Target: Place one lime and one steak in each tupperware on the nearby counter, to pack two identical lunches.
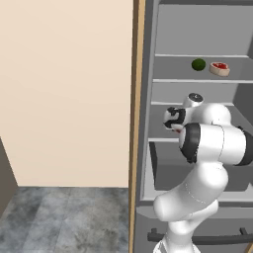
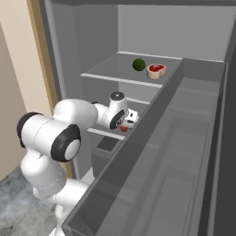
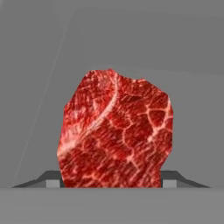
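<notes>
The arm is reaching deep into the open fridge [image 2: 193, 138], and the pincer [image 3: 112, 183] sits right at the bright red steak [image 3: 114, 131] on a middle shelf [image 2: 107, 132]. In the hand view the meat sits dead ahead, flanked low down by one dark fingertip [image 3: 49, 178] on each side, so the jaws bracket it; they look drawn in against its flanks, though whether they truly bite or merely touch I cannot tell from here. From the right base view a sliver of red peeks out just under the pincer [image 2: 127, 123], which fits that reading. Why approach this way? A flat slab on a shelf gives little to grab from the side, so coming down on it from above and squeezing across its narrow width looks like the sensible choice. Up and beyond the pincer, on the higher shelf [image 2: 120, 64], wait the dark green lime [image 2: 138, 64] and, just beside it, the pale-rimmed steak [image 2: 156, 70], parked there as the next pickups, I would judge. No tupperware or tabletop here, so this red piece has a trip ahead: the packing looks barely begun, with the lift-out and the carry to come. One risk is clipping the shelf above on the way out.
</notes>
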Controlling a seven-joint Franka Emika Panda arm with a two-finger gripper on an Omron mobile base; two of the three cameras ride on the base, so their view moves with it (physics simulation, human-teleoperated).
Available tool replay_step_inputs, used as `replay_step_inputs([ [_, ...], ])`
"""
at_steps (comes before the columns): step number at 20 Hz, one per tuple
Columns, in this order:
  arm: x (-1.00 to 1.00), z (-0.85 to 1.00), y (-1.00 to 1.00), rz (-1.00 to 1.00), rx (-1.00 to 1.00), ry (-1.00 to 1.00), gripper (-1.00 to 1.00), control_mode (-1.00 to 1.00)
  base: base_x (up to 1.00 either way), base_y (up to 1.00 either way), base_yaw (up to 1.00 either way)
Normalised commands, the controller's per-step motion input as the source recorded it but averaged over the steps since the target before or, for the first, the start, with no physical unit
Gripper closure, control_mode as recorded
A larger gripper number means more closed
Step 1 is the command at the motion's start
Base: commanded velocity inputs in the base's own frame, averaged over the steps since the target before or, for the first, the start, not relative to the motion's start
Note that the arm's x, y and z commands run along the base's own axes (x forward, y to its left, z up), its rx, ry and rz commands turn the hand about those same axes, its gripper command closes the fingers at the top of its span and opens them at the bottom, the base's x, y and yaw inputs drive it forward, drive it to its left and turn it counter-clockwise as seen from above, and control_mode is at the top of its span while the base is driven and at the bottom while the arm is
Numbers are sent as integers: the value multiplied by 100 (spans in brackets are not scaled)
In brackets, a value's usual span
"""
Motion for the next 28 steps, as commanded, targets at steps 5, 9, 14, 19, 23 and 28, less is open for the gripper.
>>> replay_step_inputs([
  [5,-81,23,2,-2,1,0,100,-100,0,0,0],
  [9,-100,88,19,-11,0,0,100,-100,0,0,0],
  [14,-100,91,24,-12,0,-1,100,-100,0,0,0],
  [19,-100,16,39,-2,-12,-13,100,-100,0,0,0],
  [23,-100,11,26,0,-19,-35,100,-100,0,0,0],
  [28,-100,12,18,0,-16,-30,100,-100,0,0,0],
])
